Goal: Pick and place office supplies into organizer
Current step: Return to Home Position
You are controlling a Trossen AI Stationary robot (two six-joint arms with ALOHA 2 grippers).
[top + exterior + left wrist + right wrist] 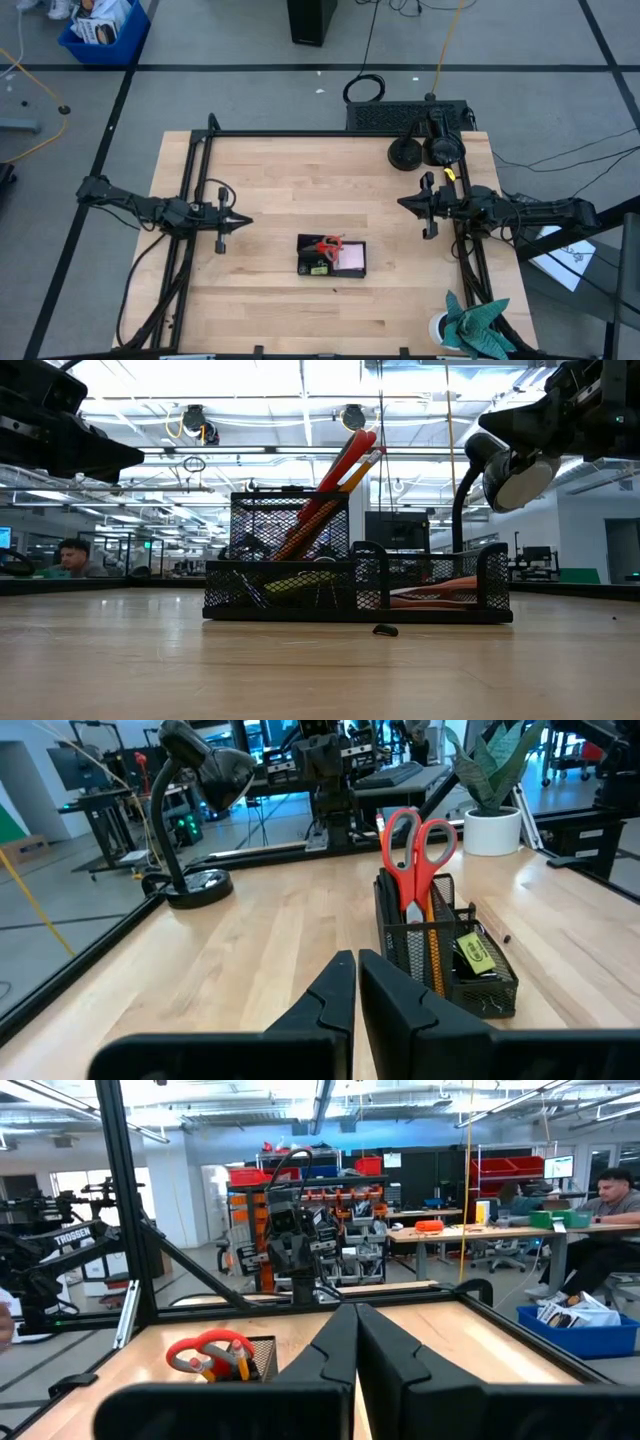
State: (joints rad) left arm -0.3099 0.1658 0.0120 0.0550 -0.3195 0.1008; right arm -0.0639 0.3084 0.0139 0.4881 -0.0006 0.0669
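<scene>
So the organizer (331, 256) sits on the table (280, 180) roughly between the left gripper (243, 221) and the right gripper (402, 203), a bit off their line toward the front edge. The scissors (328, 243) stand handles-up in its tall rear cup with a pencil (435, 950) right beside them. The sticky-note pad (350, 257) lies in the low section on the right gripper's side, and a small pad (474, 953) lies in a low front section. A tiny clip (385, 630) is on the table just in front of the organizer. The desk lamp (407, 153) stands near the right gripper toward the back edge. The potted plant (470, 325) is well apart from it at the front corner.
</scene>
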